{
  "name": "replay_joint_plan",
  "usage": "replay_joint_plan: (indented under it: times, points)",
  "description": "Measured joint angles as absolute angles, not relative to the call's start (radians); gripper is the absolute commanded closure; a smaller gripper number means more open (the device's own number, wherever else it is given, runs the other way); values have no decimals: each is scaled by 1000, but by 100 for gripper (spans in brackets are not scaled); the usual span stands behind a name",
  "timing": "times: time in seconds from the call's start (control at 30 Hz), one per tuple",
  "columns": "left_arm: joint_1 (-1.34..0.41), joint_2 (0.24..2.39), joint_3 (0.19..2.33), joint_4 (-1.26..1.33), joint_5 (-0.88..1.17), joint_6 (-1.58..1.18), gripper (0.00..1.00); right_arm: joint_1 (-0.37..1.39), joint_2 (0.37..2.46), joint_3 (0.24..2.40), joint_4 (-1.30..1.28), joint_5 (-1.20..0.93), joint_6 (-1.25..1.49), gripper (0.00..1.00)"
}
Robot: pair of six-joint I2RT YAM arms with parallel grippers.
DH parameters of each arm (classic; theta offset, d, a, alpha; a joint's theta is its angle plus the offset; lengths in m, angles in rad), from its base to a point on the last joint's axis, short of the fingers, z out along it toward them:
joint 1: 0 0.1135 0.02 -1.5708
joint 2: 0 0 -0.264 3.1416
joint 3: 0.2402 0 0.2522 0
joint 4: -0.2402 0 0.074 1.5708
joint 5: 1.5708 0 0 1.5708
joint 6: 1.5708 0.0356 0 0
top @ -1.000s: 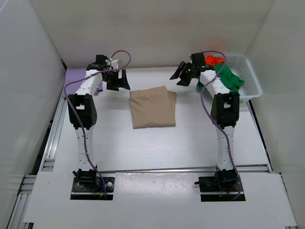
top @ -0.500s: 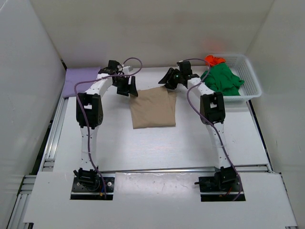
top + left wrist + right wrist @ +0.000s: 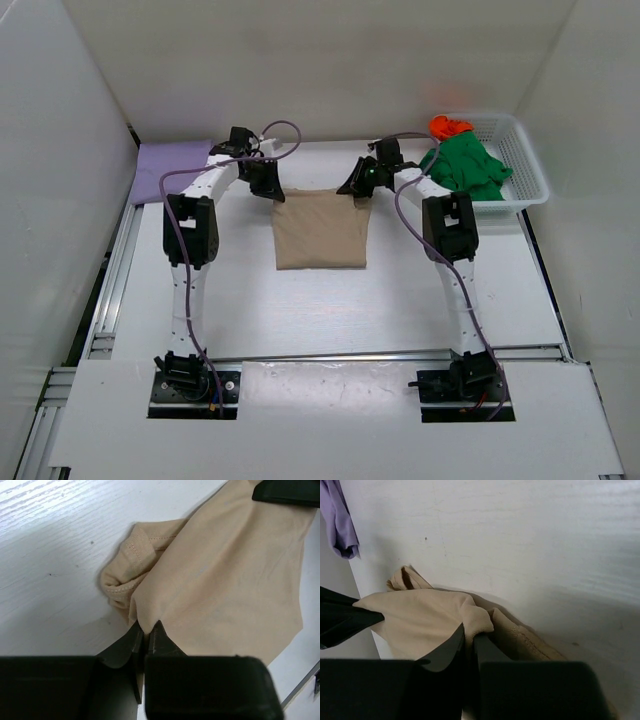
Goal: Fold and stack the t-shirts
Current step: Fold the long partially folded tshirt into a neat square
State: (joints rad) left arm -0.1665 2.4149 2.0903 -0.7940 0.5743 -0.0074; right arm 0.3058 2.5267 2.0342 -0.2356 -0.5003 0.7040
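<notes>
At the middle of the bench (image 3: pixel 250 300) I see the beige shirt (image 3: pixel 320 232) lying as a folded, roughly square pad, smooth on top and bunched along its far edge. My left hand (image 3: pixel 274 192) sits at the far left corner, fingers pressed together on a pinch of the cloth. In the left wrist view a thin fold runs up between the fingertips, and a ribbed hem curls out just beside it. My right hand (image 3: pixel 359 191) is at the far right corner, likewise pinching the beige cloth, with a rounded lump of it caught between the fingers and a stitched layer beneath. The purple shirt (image 3: pixel 165 168) lies flat at the far left edge, well apart. The green shirt (image 3: pixel 465 168) spills over the rim of the basket (image 3: pixel 525 150) at the far right, with the orange shirt (image 3: pixel 448 126) behind it.
</notes>
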Motion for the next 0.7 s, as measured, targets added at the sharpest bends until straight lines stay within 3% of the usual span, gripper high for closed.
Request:
replay_joint_plan:
  times: [0.27,0.47,0.7]
  points:
    - [-170,2303,2022,-794,577,-8,89,311,2316,1897,-276,-477,661,99]
    - [-191,2040,1874,-780,576,-7,89,349,2007,1740,-277,-445,599,100]
    - [-238,1678,1588,-828,593,-7,89,447,1584,1352,-289,-407,591,100]
